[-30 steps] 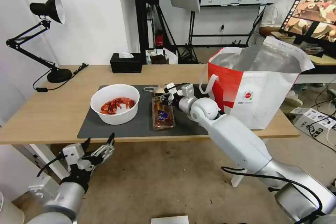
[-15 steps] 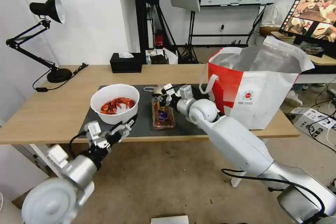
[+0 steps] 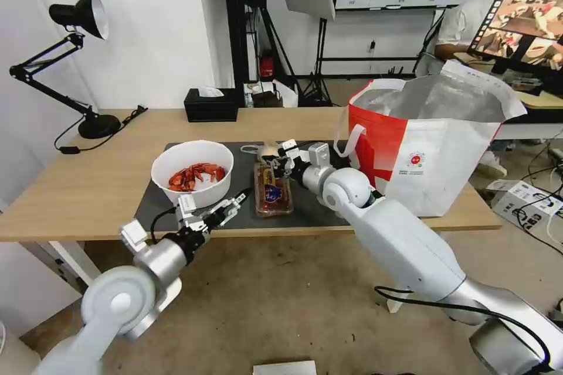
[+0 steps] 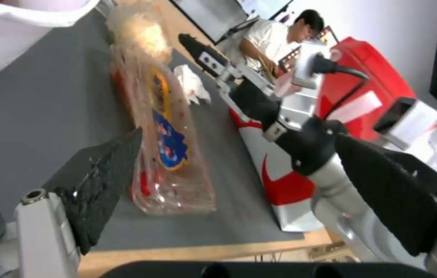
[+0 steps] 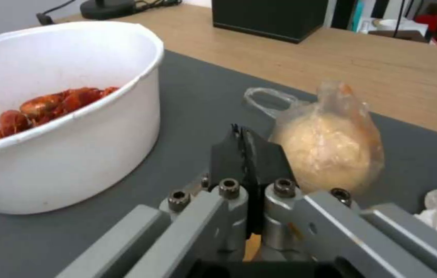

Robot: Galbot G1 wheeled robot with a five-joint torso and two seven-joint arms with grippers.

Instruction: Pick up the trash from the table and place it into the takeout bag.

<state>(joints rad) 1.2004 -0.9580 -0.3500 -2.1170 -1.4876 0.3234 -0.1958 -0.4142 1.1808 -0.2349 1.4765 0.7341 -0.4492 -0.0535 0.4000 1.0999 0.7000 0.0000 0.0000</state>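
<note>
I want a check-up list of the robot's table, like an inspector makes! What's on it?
Surface: light-wood table with dark grey mat.
Job's things: white bowl of red shells, clear tray, bagged beige ball and tissue on the mat; takeout bag open at the table's right end.
Clutter: black tissue box, desk lamp.
Grippers: left gripper open at the near edge by the tray; right gripper shut, empty, beside the ball.
Cables: lamp cord on the table.
Surroundings: light stands, monitor behind.
</note>
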